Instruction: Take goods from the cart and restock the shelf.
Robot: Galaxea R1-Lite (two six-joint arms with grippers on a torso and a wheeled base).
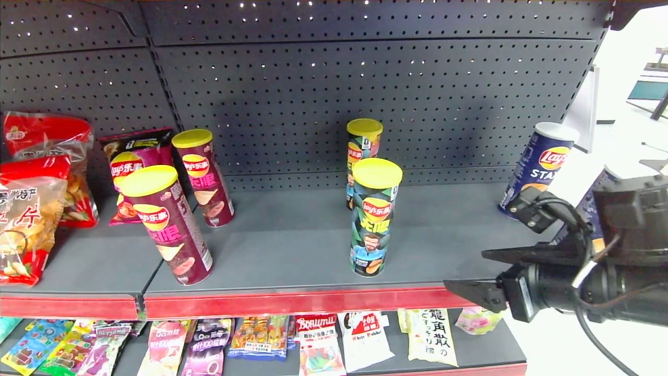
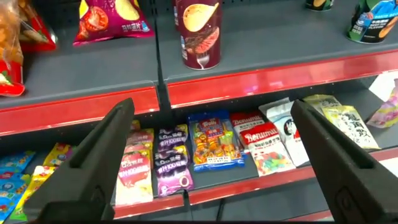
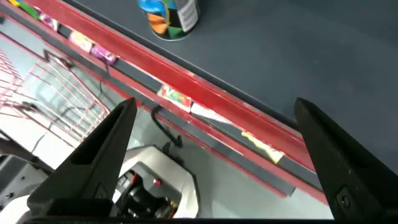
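Observation:
On the grey shelf (image 1: pixel 292 245) stand two maroon chip cans (image 1: pixel 167 230) (image 1: pixel 204 177), two teal chip cans with yellow lids (image 1: pixel 374 219) (image 1: pixel 362 151) and a blue chip can (image 1: pixel 537 167) at the far right. My right gripper (image 1: pixel 477 274) hangs open and empty off the shelf's right front corner, level with the red shelf edge (image 3: pixel 205 87); a second blue can (image 1: pixel 592 203) is partly hidden behind the arm. The red wire cart (image 3: pixel 56 93) lies below it. My left gripper (image 2: pixel 211 107) is open and empty in front of the lower shelf, below a maroon can (image 2: pixel 199 37).
Snack bags (image 1: pixel 31 198) fill the shelf's left end, with a maroon chip bag (image 1: pixel 130 167) behind the cans. Small candy packets (image 1: pixel 261 339) (image 2: pixel 211 140) line the lower shelf. Bare shelf lies between the teal cans and the blue can. A pegboard wall (image 1: pixel 365 104) backs it.

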